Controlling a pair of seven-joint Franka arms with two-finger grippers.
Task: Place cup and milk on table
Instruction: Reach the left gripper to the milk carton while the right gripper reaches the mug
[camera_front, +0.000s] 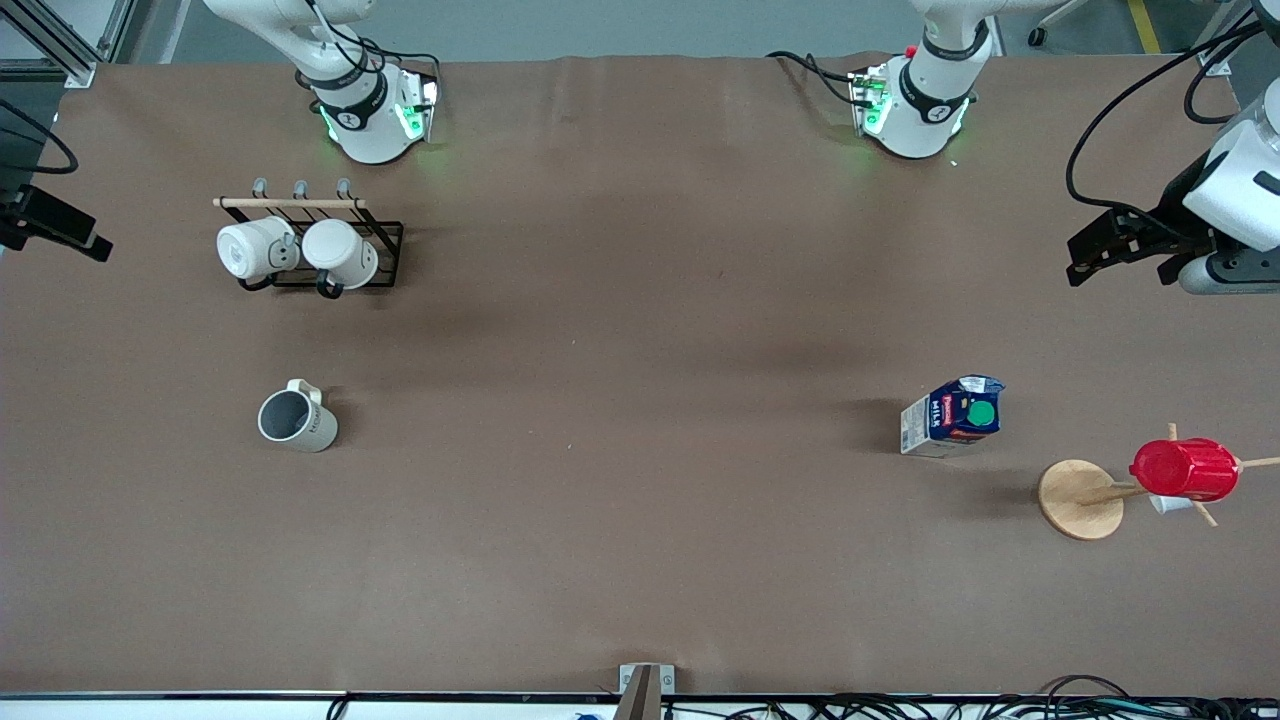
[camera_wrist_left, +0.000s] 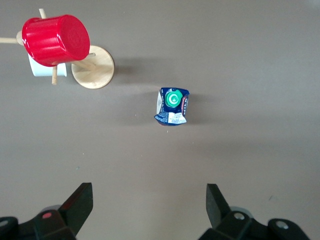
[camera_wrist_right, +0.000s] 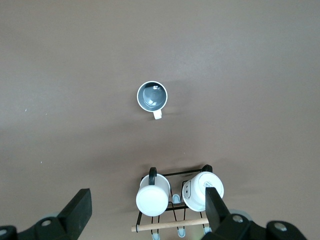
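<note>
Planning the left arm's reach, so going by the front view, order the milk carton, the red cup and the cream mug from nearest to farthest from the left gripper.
From the left gripper, open at its own end of the table:
1. Red cup, on the wooden stand.
2. Milk carton, upright beside that stand; close to the cup's distance.
3. Cream mug, toward the right arm's end.

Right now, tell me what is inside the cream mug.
Nothing shows inside the cup: the right wrist view looks straight down on a bare dark grey bottom with a glint of light. It stands upright on the table.
</note>
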